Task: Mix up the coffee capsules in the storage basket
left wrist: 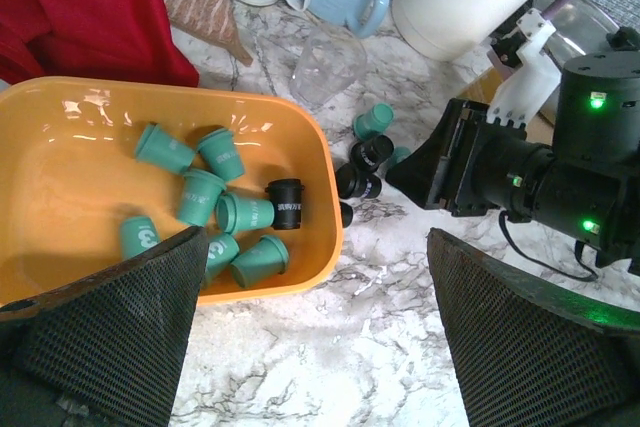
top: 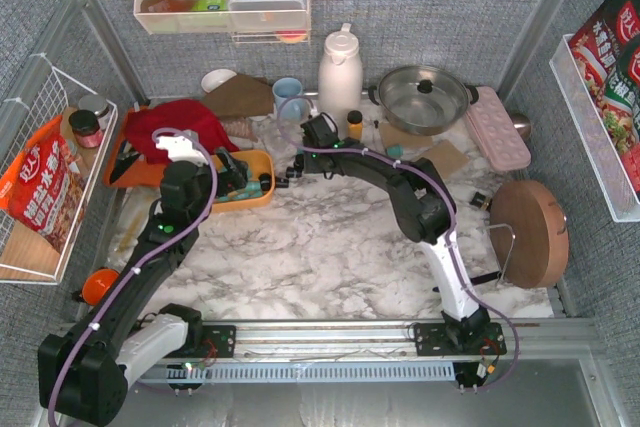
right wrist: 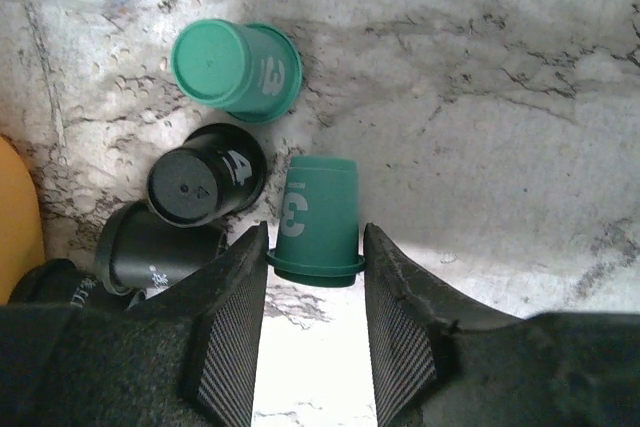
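The orange storage basket (left wrist: 322, 162) holds several teal coffee capsules (left wrist: 200, 197) and one black capsule (left wrist: 287, 203). My left gripper (left wrist: 320, 347) hangs open above the basket, with nothing between its fingers. To the right of the basket, more capsules (left wrist: 365, 162) lie loose on the table. My right gripper (right wrist: 315, 247) is down among them, with both fingertips against the rim of a teal capsule (right wrist: 318, 212) lying on its side. Beside it lie another teal capsule (right wrist: 235, 67) and two black ones (right wrist: 205, 179). In the top view the right gripper (top: 300, 162) is next to the basket (top: 262, 192).
A clear glass (left wrist: 325, 62), a blue mug (top: 288, 95) and a white thermos (top: 340, 72) stand just behind the loose capsules. A red cloth (top: 175, 125) lies behind the basket. A steel pot (top: 425, 97), pink tray (top: 497, 127) and round wooden board (top: 530, 232) sit to the right.
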### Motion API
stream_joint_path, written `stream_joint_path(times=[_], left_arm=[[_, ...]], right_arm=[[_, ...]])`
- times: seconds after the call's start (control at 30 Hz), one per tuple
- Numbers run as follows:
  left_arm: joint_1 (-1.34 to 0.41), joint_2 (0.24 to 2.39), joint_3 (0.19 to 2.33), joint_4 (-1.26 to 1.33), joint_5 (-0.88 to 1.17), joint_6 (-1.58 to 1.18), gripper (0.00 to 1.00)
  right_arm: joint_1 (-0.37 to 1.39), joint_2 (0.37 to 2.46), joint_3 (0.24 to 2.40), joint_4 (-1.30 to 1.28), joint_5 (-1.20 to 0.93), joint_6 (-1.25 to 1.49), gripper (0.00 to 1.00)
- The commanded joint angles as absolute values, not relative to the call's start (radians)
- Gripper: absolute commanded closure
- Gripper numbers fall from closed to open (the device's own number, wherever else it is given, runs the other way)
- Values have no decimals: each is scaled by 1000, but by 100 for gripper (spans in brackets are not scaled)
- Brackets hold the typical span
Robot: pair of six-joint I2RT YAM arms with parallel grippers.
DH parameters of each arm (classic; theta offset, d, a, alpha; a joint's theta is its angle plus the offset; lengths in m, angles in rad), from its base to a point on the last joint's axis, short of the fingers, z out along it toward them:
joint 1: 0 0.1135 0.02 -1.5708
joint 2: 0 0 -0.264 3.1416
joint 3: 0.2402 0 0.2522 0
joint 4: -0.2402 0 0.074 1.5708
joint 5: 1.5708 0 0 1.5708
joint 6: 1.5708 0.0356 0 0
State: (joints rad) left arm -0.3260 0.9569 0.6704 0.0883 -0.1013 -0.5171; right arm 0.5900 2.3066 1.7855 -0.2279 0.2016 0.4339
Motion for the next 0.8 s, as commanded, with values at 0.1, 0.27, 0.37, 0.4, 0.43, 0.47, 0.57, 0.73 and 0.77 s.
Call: stream_joint_path(times=[0.1, 0.27, 0.37, 0.4, 0.43, 0.47, 0.57, 0.73, 0.77], left_arm=[[-325, 974, 672, 121, -73, -518, 1], [-325, 982, 675, 139, -59, -522, 1], [-327, 992, 666, 172, -20, -519, 1], [-327, 997, 664, 182, -5, -522, 1], [-325, 1006, 664, 191, 8, -532, 1], [-327, 1016, 665, 199, 23, -541, 1], [-329, 1059, 683, 208, 78, -571, 1], [-385, 1129, 723, 220, 83, -551, 1], [-404, 1146, 734, 223, 73, -543, 1]], right_arm=[[582, 2214, 1689, -199, 207, 409, 63], [553, 2103, 1562, -124, 170, 382, 68], [538, 2014, 1471, -73, 126, 336, 69], [536, 1978, 1435, -46, 106, 307, 69], [534, 1937, 1386, -11, 78, 276, 69], [532, 1898, 1331, 25, 53, 240, 69], [531, 1758, 1164, 147, -13, 152, 69], [530, 1551, 937, 271, -110, 60, 69], [530, 1514, 909, 278, -128, 49, 69]])
